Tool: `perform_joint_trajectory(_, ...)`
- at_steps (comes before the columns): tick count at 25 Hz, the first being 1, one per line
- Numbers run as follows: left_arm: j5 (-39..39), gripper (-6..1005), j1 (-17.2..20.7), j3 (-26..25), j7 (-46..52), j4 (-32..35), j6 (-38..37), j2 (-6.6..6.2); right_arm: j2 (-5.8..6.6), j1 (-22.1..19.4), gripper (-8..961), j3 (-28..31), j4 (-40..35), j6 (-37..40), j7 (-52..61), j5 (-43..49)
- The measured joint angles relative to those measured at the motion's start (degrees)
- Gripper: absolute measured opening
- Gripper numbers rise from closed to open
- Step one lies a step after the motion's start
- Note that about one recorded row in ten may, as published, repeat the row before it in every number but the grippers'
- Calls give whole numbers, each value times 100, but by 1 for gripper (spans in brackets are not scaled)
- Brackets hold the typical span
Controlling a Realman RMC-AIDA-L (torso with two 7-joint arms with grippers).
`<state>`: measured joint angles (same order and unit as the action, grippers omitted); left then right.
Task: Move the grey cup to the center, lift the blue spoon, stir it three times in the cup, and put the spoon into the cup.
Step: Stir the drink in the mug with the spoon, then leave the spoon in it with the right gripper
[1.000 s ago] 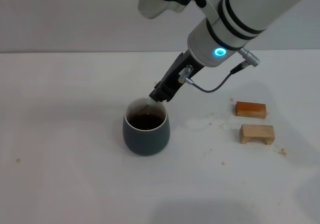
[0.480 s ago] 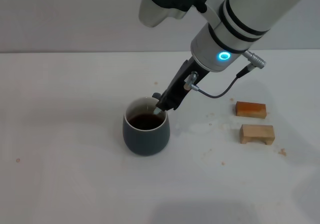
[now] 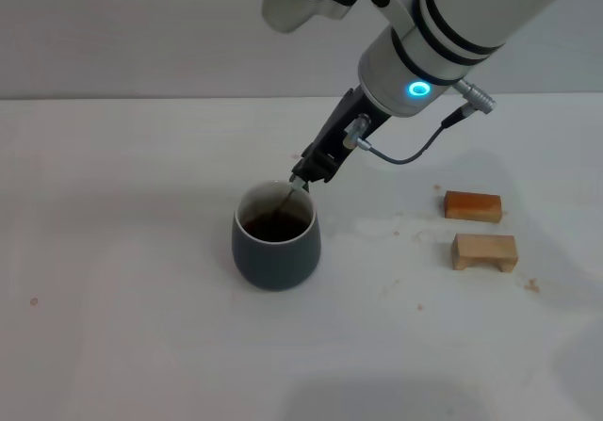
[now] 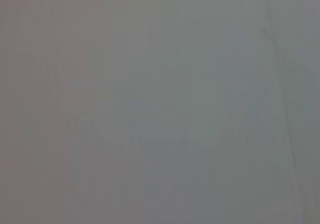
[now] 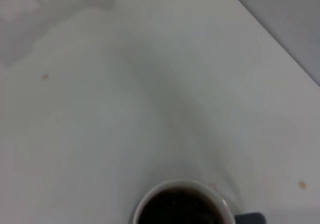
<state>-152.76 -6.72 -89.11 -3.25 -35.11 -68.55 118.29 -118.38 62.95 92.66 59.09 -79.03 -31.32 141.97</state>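
Sitting near mid-table, rounded dark blue-grey ceramic mug w/ brown liquid. Slim metal-necked spoon dips in, long axis slanting up & back-right into right gripper, fingers pinched on spoon. Left arm not in view.

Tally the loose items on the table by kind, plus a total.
Dark blue-grey ceramic cup of brown liquid: 1
Slim metal spoon held in the cup by the right gripper: 1
Small wooden blocks: 2
Total: 4
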Motion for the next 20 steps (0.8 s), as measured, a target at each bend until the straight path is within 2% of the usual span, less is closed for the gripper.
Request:
perform_joint_trajectory(6, 0, -2, 0, -3, 0, -10, 0, 0, 1, -27, 159, -17, 116, -340, 9, -10)
perform_joint_trajectory(11, 0, -2, 21, 1, -1, -35, -1, 0, 0, -34, 159, -44, 163, -419, -49, -371)
perform_joint_trajectory(16, 0, -2, 36, 8, 0, -44, -50, 7, -8, 18, 159, -42, 158, -220, -88, -517)
perform_joint_trajectory(20, 4, -2, 39, 10, 0, -41, -65, 9, -9, 34, 159, -37, 114, 47, -52, -233)
